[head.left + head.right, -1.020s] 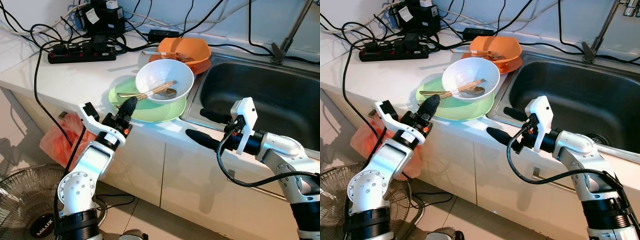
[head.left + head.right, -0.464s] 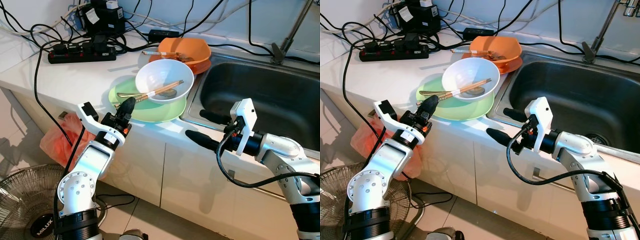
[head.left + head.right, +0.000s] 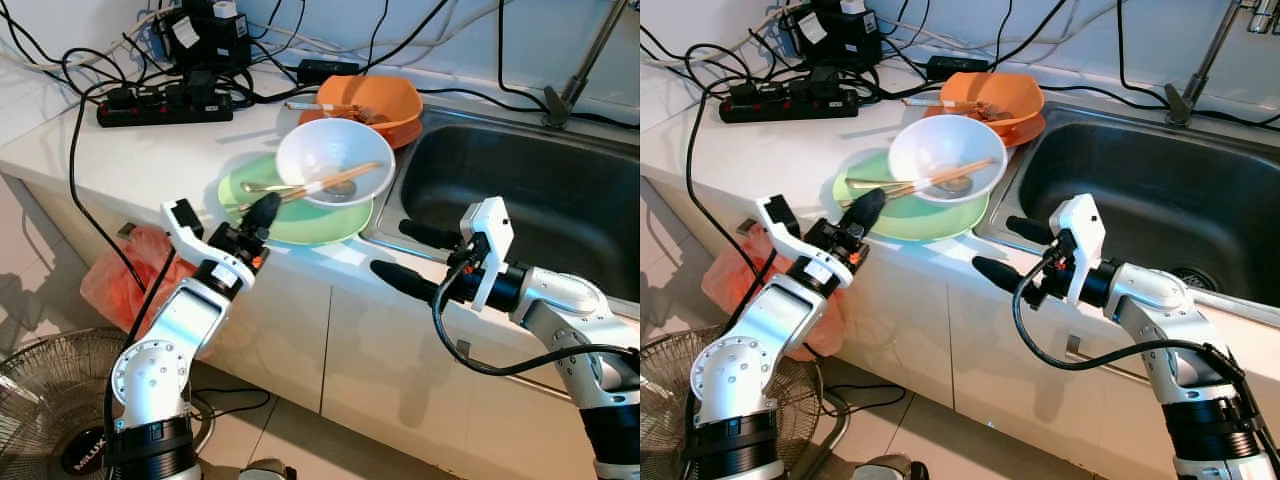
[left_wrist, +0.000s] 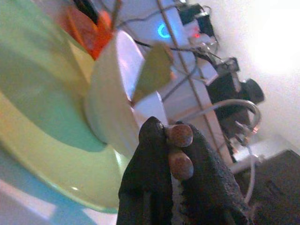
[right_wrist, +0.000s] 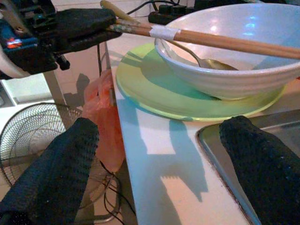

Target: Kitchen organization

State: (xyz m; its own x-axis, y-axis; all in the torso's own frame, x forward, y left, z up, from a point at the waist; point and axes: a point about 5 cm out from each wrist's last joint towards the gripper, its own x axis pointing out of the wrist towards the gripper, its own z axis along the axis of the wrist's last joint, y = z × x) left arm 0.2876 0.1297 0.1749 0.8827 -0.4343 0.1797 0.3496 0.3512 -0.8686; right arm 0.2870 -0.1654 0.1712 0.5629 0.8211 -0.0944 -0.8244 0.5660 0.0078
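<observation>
The white ceramic bowl point(image 3: 334, 175) sits on the round green plate point(image 3: 300, 212) on the worktop point(image 3: 150, 150); my left claw point(image 3: 262, 211), pressed together, grips its wooden chopsticks point(image 3: 330, 180). My right claw point(image 3: 408, 258) waits spread beside the steel sink point(image 3: 540, 190).

White counter point(image 3: 120, 150), steel sink point(image 3: 520, 190), tiled floor point(image 3: 300, 440), white cabinets point(image 3: 330, 340).

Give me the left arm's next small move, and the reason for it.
Probably lift slightly: the left gripper looks shut on the chopsticks, whose far ends rest across the white bowl on the green plate. Raising them clears the rim.
</observation>
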